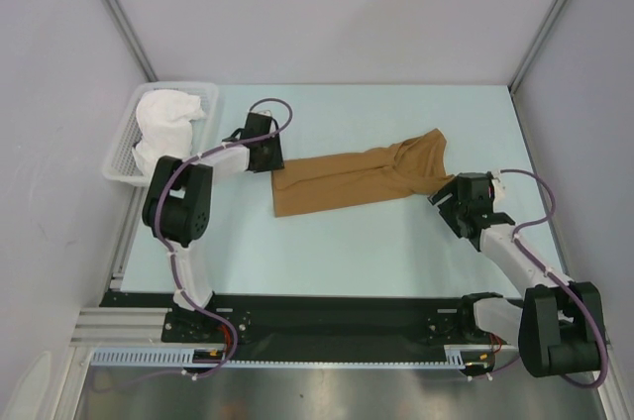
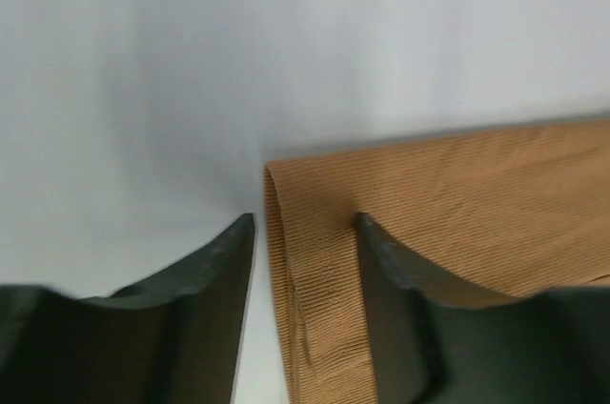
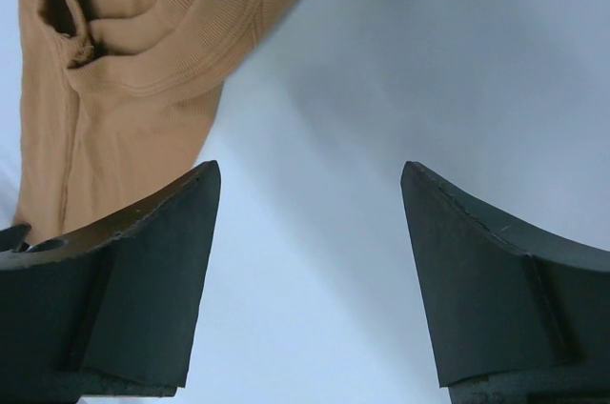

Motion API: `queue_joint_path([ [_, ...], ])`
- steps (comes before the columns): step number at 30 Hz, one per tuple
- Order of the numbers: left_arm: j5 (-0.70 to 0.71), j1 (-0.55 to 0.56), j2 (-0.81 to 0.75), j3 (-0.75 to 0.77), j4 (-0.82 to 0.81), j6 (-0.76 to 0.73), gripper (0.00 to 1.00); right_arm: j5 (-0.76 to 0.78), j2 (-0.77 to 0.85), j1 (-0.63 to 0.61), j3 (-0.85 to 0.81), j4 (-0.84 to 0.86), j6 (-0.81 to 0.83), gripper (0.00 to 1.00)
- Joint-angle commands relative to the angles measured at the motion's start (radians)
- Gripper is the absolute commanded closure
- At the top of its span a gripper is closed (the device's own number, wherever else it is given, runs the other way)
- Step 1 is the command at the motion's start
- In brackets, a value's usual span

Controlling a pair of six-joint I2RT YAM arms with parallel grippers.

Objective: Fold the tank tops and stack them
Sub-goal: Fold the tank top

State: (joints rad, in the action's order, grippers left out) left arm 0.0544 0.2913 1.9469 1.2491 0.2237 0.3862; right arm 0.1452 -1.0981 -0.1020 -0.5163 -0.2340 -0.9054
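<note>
The tan-brown tank top (image 1: 347,179) lies on the table folded into a long strip, its strap end bunched at the right. My left gripper (image 1: 269,160) is at the strip's left end. In the left wrist view it (image 2: 303,225) is open, its jaws straddling the folded edge of the tan cloth (image 2: 457,204), with bare table showing beside the left finger (image 2: 224,261). My right gripper (image 1: 444,200) sits just below the strap end. In the right wrist view it (image 3: 310,171) is open over bare table, the tan top (image 3: 143,61) up to its left. The white tank top (image 1: 163,121) lies crumpled in the basket.
A white lattice basket (image 1: 117,164) stands at the table's far left edge, close behind the left arm. Grey walls enclose the table at the back and both sides. The black mounting rail (image 1: 327,316) runs along the near edge.
</note>
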Motion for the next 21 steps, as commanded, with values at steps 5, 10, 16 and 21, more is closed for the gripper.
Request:
queue_joint_path([
  [5, 0.002, -0.017, 0.034, 0.05, -0.015, -0.003, 0.74, 0.05, -0.091, 0.002, -0.016, 0.169, -0.066, 0.27],
  [10, -0.014, -0.034, 0.047, 0.055, -0.021, 0.002, 1.0, 0.091, -0.17, 0.005, -0.024, 0.225, -0.095, 0.34],
  [16, -0.085, -0.037, -0.035, -0.121, -0.099, 0.095, 1.0, 0.117, -0.33, 0.005, -0.091, 0.337, -0.127, 0.52],
  [21, -0.094, -0.038, -0.156, -0.319, -0.188, 0.148, 1.0, 0.073, -0.585, 0.027, -0.308, 0.357, -0.086, 0.66],
])
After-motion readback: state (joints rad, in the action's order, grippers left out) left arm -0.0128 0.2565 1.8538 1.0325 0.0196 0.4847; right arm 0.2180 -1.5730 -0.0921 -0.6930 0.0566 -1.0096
